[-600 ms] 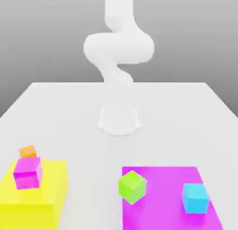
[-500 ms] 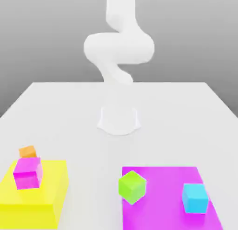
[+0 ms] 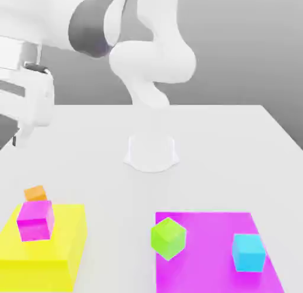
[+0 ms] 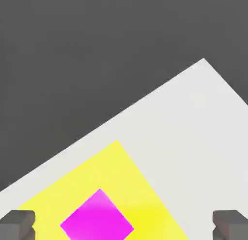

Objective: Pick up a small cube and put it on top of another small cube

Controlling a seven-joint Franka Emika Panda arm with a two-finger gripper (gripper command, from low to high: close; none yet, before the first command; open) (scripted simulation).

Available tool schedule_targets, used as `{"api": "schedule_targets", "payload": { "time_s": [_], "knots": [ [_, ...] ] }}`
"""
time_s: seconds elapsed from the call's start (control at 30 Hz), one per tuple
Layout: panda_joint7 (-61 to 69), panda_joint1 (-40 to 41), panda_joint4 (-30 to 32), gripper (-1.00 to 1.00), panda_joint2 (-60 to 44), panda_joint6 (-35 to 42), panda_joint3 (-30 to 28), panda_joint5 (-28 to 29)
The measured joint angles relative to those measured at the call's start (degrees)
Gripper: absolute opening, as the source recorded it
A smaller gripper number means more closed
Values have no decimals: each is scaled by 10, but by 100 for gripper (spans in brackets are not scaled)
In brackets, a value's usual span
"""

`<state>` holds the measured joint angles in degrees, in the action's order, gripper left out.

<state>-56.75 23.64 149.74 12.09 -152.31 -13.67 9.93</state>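
hand point(image 4: 124, 224) | fingers spread, holding nothing, up over the counter's point(image 3: 219, 144) exterior-view-left edge | small orange cube point(image 3: 35, 193) sits below us, just behind the magenta cube point(image 3: 35, 220) on the yellow block point(image 3: 68, 238) | we reckon we go down

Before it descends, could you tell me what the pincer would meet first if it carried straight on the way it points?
Probably the magenta cube on the yellow block; it sits between the open pincer's fingertips, though depth is unclear.

Glossy white rounded arm point(image 3: 152, 61), dark grey joint band, boxy white hand, grey square-tipped pincer point(image 4: 124, 224) fingers point(image 4: 17, 223)
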Motion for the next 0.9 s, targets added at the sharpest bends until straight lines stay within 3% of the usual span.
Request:
{"api": "schedule_targets", "payload": {
  "time_s": [0.17,0.3,0.5,0.53,0.77,0.9],
  "knots": [
    [19,43,45,0,-83,-53,-50,-39],
    [73,89,79,0,-152,-95,-59,-126],
    [166,168,63,0,-274,-185,45,-254],
    [174,185,59,-100,-294,-202,64,-263],
    [175,191,58,-100,-298,-206,70,-265],
    [129,157,73,-100,-229,-153,22,-205]
  ]
}}
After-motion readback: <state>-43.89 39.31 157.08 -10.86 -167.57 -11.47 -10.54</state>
